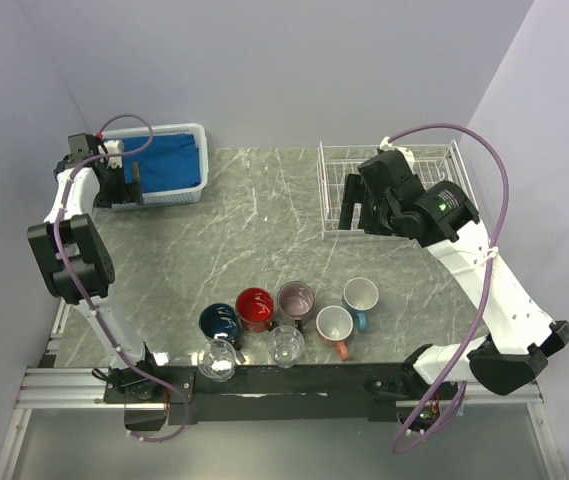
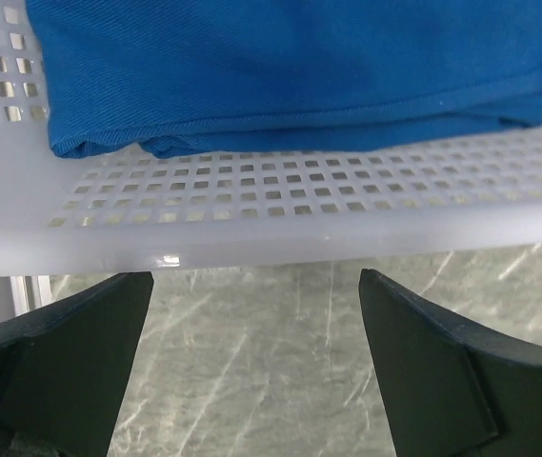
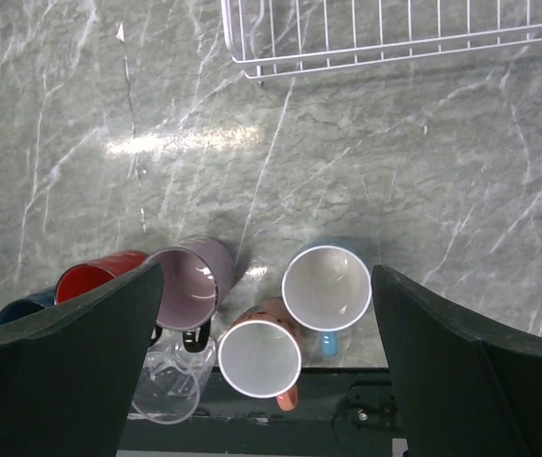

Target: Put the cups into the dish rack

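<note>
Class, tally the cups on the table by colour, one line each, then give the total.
Navy mug: 1
Red mug: 1
Mauve mug: 1
Salmon mug: 1
Light-blue mug: 1
Clear glasses: 2
Total: 7

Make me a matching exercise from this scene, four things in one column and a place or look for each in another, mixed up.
Things:
1. navy mug
2. light-blue mug
3. dish rack
4. white basket

Descriptions:
A. farthest right in the cluster, white inside
B. back left, holds a blue cloth
C. leftmost handled one in the cluster
D. back right, wire grid

Pairs: 1-C, 2-A, 3-D, 4-B
</note>
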Robot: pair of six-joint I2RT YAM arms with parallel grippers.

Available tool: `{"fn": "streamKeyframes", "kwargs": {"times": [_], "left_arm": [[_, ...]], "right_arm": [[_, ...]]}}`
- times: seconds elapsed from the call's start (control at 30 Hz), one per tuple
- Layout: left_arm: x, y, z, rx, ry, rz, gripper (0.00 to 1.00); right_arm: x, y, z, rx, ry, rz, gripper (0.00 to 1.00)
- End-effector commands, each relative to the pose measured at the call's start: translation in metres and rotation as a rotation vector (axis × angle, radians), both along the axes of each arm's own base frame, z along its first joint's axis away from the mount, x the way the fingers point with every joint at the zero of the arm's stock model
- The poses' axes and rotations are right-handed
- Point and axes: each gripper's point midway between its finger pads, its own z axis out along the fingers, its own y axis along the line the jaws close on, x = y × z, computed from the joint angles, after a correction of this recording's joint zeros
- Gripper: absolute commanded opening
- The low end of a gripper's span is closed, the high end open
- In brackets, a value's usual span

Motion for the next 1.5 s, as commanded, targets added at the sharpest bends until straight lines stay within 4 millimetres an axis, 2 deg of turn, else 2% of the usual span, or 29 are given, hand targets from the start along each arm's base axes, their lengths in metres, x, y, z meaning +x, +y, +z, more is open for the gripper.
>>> {"fn": "streamKeyframes", "kwargs": {"times": [0.0, 0.07, 0.1, 0.17, 0.2, 0.27, 0.3, 0.33, 0.37, 0.4, 0.43, 0.47, 0.5, 0.53, 0.57, 0.6, 0.63, 0.67, 0.7, 0.73, 0.77, 0.8, 0.87, 0.97, 1.0, 1.07, 1.23, 1.47], "left_arm": [[0.017, -0.006, 0.031, -0.023, -0.100, -0.006, 0.96], [0.012, -0.014, 0.038, -0.037, -0.106, -0.022, 0.97], [0.009, -0.024, 0.053, -0.038, -0.127, -0.047, 0.97], [-0.001, -0.050, 0.070, -0.056, -0.147, -0.123, 0.96], [-0.006, -0.080, 0.094, -0.027, -0.203, -0.215, 0.96], [-0.011, -0.118, 0.113, -0.017, -0.254, -0.313, 0.96], [-0.014, -0.151, 0.123, -0.032, -0.275, -0.386, 0.96], [-0.015, -0.175, 0.128, -0.049, -0.282, -0.436, 0.96], [-0.011, -0.193, 0.141, -0.065, -0.307, -0.469, 0.96], [-0.008, -0.223, 0.133, -0.107, -0.279, -0.503, 0.96], [-0.003, -0.237, 0.132, -0.130, -0.274, -0.520, 0.96], [0.007, -0.253, 0.147, -0.155, -0.308, -0.528, 0.96], [0.015, -0.280, 0.128, -0.165, -0.269, -0.563, 0.96], [0.020, -0.296, 0.127, -0.173, -0.269, -0.581, 0.96], [0.030, -0.313, 0.143, -0.181, -0.316, -0.605, 0.96], [0.037, -0.340, 0.119, -0.164, -0.280, -0.633, 0.96], [0.040, -0.355, 0.115, -0.185, -0.270, -0.622, 0.96], [0.047, -0.371, 0.130, -0.191, -0.315, -0.640, 0.96], [0.047, -0.395, 0.108, -0.191, -0.278, -0.653, 0.96], [0.048, -0.409, 0.105, -0.197, -0.279, -0.667, 0.96], [0.051, -0.421, 0.113, -0.204, -0.307, -0.676, 0.96], [0.047, -0.439, 0.097, -0.213, -0.279, -0.681, 0.96], [0.044, -0.458, 0.092, -0.245, -0.283, -0.676, 0.96], [0.026, -0.490, 0.091, -0.300, -0.283, -0.712, 0.96], [0.023, -0.496, 0.091, -0.322, -0.274, -0.717, 0.96], [0.016, -0.507, 0.098, -0.380, -0.269, -0.729, 0.96], [0.002, -0.517, 0.112, -0.437, -0.267, -0.773, 0.96], [-0.009, -0.520, 0.116, -0.469, -0.249, -0.812, 0.96]], "right_arm": [[0.000, -0.002, 0.008, 0.028, -0.030, -0.018, 0.98], [0.001, -0.005, 0.006, 0.016, -0.029, -0.026, 0.99], [0.002, -0.008, 0.006, 0.013, -0.028, -0.039, 0.99], [0.006, -0.013, 0.006, 0.011, -0.029, -0.056, 1.00], [0.013, -0.023, 0.006, 0.021, -0.027, -0.096, 1.00], [0.026, -0.030, 0.009, 0.042, -0.038, -0.122, 1.00], [0.031, -0.034, 0.010, 0.047, -0.044, -0.137, 1.00], [0.041, -0.045, 0.007, 0.031, -0.040, -0.180, 1.00], [0.047, -0.051, 0.007, 0.017, -0.046, -0.200, 1.00], [0.053, -0.059, 0.005, -0.009, -0.051, -0.231, 1.00], [0.062, -0.070, 0.001, -0.029, -0.045, -0.273, 1.00], [0.068, -0.074, -0.001, -0.038, -0.053, -0.294, 1.00], [0.073, -0.079, -0.004, -0.043, -0.052, -0.314, 1.00], [0.078, -0.079, -0.007, -0.037, -0.043, -0.318, 1.00], [0.082, -0.081, -0.007, -0.027, -0.049, -0.332, 1.00], [0.084, -0.081, -0.006, -0.022, -0.049, -0.330, 1.00], [0.085, -0.080, -0.006, -0.015, -0.051, -0.329, 1.00], [0.083, -0.078, -0.006, -0.010, -0.048, -0.321, 1.00], [0.081, -0.079, -0.010, -0.010, -0.042, -0.323, 1.00], [0.077, -0.080, -0.007, -0.002, -0.049, -0.323, 1.00], [0.075, -0.081, -0.007, -0.002, -0.053, -0.324, 1.00], [0.071, -0.083, -0.013, -0.009, -0.041, -0.328, 1.00], [0.062, -0.085, -0.011, 0.001, -0.053, -0.328, 1.00], [0.051, -0.088, -0.020, -0.004, -0.034, -0.328, 1.00], [0.047, -0.088, -0.028, -0.009, -0.015, -0.325, 1.00], [0.042, -0.088, -0.031, -0.001, -0.014, -0.325, 1.00], [0.034, -0.086, -0.048, -0.002, 0.029, -0.312, 1.00], [0.033, -0.086, -0.047, -0.002, 0.030, -0.306, 1.00]]}}
